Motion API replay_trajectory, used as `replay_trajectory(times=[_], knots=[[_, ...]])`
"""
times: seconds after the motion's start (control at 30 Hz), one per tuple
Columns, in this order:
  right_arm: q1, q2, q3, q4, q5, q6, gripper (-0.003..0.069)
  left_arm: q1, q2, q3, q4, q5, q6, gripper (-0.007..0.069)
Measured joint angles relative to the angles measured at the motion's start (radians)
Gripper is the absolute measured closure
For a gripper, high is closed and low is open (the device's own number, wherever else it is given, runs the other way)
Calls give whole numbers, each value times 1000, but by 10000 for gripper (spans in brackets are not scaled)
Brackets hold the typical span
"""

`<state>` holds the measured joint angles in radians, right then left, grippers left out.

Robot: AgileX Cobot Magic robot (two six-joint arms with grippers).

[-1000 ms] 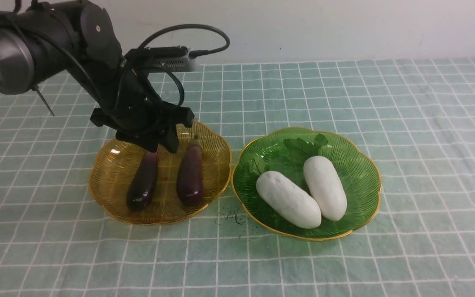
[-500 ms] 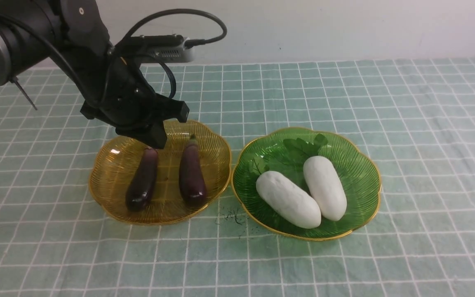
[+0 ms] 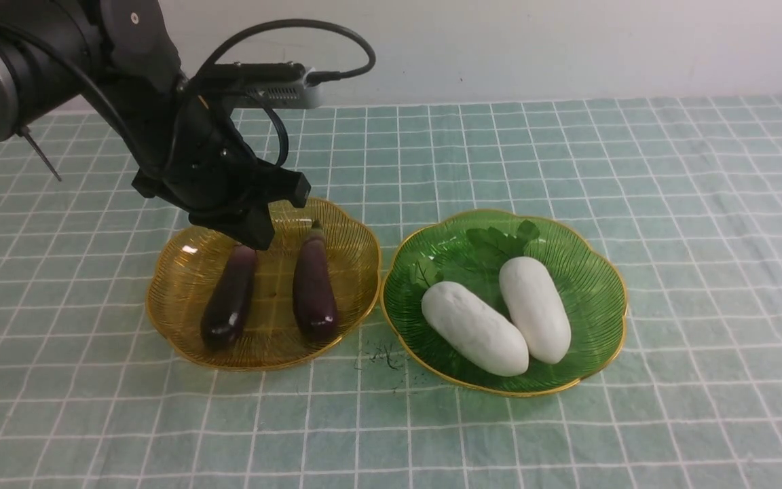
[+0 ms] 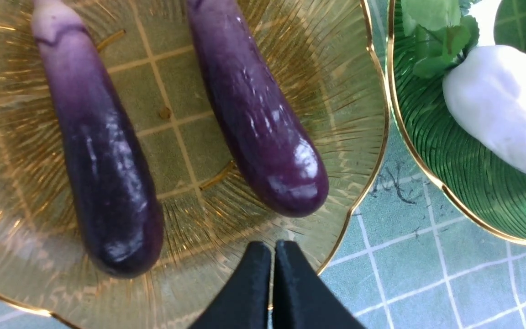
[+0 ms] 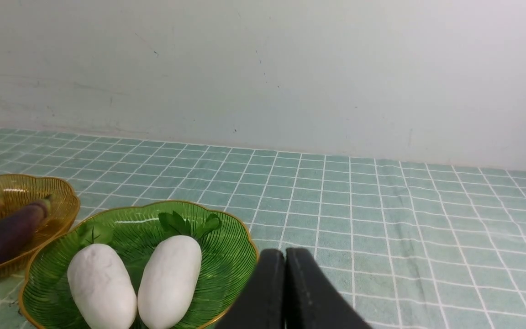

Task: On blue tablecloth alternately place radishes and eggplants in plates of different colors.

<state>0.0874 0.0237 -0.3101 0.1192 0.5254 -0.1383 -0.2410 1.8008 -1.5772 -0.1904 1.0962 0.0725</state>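
Eggplants (image 3: 314, 288) both in amber plate (image 3: 362, 261), left fingers (image 4: 250, 294) pressed together, risen clear

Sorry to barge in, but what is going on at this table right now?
Two eggplants lie side by side in the amber plate, two radishes in the green plate. The left gripper hovers over the amber plate, fingers shut and holding nothing. The right gripper is shut and empty too.

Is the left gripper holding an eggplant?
No, the left gripper is shut on nothing, and both eggplants lie loose in the amber plate.
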Motion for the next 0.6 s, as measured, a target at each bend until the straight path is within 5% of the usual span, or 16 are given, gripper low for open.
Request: replay_trajectory(times=[0.6], knots=[[-22, -33, 323, 0, -95, 0, 673, 0, -56, 0, 3, 54, 0, 632]])
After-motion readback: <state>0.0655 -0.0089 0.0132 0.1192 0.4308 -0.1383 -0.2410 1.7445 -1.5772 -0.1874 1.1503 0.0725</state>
